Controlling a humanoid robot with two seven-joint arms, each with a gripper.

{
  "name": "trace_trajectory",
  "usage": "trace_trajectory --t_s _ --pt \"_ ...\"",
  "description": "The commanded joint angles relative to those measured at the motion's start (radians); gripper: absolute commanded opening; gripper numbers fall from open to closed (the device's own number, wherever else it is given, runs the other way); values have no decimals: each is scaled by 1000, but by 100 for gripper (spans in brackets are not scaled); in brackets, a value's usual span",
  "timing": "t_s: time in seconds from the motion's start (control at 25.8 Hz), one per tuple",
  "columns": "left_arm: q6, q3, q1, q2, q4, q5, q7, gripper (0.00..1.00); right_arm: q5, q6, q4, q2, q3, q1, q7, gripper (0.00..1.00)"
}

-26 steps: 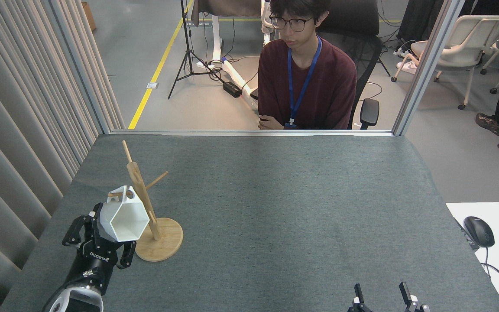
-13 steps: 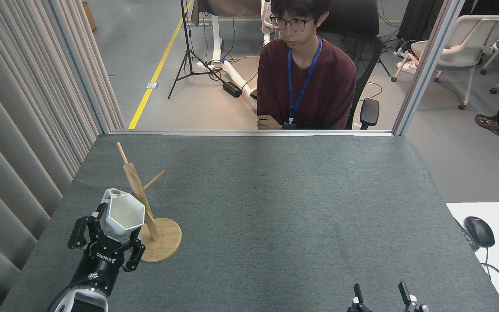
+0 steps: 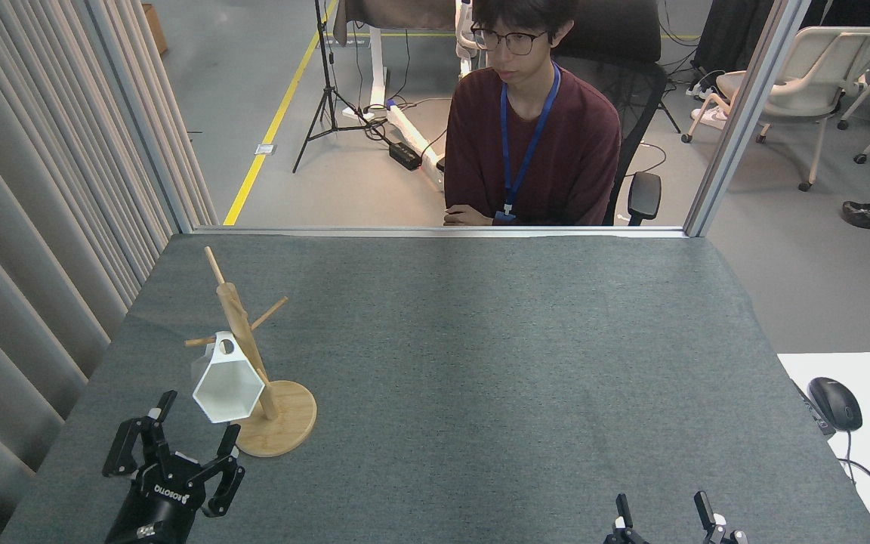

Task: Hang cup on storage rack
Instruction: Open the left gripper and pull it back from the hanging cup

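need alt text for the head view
A white cup hangs by its tab on a peg of a bamboo rack on a grey table. The open left gripper sits just below it, empty; a person sits behind.

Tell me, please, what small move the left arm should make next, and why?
Probably draw the left gripper straight back toward the robot. The cup hangs by its tab from a peg of the storage rack, the fingers are open and clear of it, so retreating avoids knocking it.
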Motion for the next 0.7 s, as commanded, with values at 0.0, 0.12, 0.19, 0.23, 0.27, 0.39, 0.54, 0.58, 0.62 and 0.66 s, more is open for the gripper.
trace_trajectory --t_s 0.0,0.12,0.19,0.23,0.27,0.39,0.54,0.58,0.62,0.66 --pt "-54 3 100 20 -83 175 -15 99 0 -1 0 2 0 -1 0 98" --pt "-270 2 191 54 -159 549 -55 99 0 -4 -2 2 -3 4 -2 98" --pt "-387 2 245 78 -169 754 -153 99 -2 -9 -5 2 -15 11 -11 98" --pt "-413 0 260 87 -169 816 -208 99 0 -10 -11 2 -21 16 -15 98" --pt "-440 -4 277 97 -168 871 -259 99 -2 -12 -16 0 -25 24 -15 99" --pt "-462 -13 305 110 -160 948 -330 99 0 -4 -23 0 -26 36 -12 98" --pt "-450 -44 315 112 -151 951 -340 99 3 2 -29 0 -26 62 -12 99" --pt "-446 -47 317 113 -149 951 -342 99 3 2 -33 0 -29 62 -14 99" --pt "-440 -49 315 113 -149 952 -345 99 3 2 -37 2 -37 63 -15 99" --pt "-430 -50 317 113 -151 954 -348 99 5 2 -42 2 -44 67 -15 99"
